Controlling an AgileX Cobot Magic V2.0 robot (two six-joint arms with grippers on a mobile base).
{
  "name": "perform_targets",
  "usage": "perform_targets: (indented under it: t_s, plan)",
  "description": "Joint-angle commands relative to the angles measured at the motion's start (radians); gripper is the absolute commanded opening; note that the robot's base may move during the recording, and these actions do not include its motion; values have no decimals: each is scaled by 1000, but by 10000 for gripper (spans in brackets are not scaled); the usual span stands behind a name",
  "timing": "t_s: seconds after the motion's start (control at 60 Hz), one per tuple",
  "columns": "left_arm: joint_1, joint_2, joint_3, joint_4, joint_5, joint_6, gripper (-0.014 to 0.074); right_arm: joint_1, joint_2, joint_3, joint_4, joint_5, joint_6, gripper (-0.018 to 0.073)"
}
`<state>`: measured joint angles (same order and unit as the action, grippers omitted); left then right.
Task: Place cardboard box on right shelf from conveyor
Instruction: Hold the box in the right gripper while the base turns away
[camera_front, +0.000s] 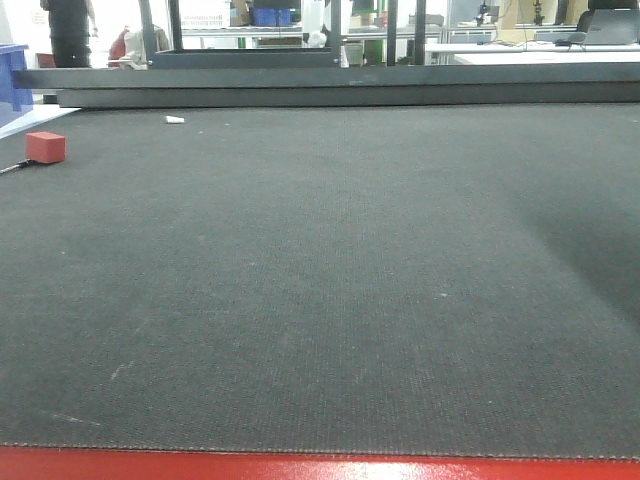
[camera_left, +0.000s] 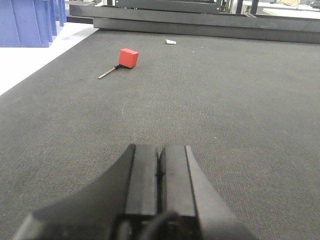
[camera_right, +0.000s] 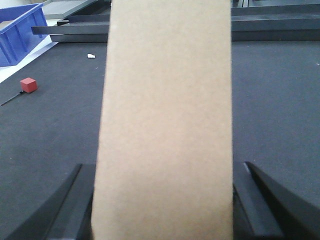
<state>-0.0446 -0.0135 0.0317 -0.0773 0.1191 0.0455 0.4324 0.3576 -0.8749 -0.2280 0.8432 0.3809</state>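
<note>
Right claw (camera_right: 163, 170) is pinching the plain tan cardboard box (camera_right: 167, 100) dead centre between its fingers. The box's long axis runs straight up the frame, away from the wrist. Behind it there's mostly dark grey conveyor belt (camera_right: 280, 110). Left claw (camera_left: 160, 152) sits low-middle in its view, pressed together and empty. No view shows the shiny steel shelf, so I can't tell which way to swing.

Our left gripper (camera_left: 160, 150) sits at the bottom centre of its wrist view. Its two dark fingers (camera_left: 142, 175) are pressed flat together with only a thin seam between them, and they point toward the top of the frame. Our right gripper (camera_right: 162, 172) shows in the lower corners of its view, its fingers (camera_right: 70, 205) set wide apart and pressing both sides of the cardboard box (camera_right: 165, 100) between them.
</note>
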Motion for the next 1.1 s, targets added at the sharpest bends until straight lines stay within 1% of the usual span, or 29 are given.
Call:
perform_targets:
  t_s: [0.0,1.083]
  plan:
    - [-8,-13,8,-6,-86,0,-116,-6,11,-25,-29,-100,-12,158]
    - [-8,-13,8,-6,-86,0,-116,-6,11,-25,-29,-100,-12,158]
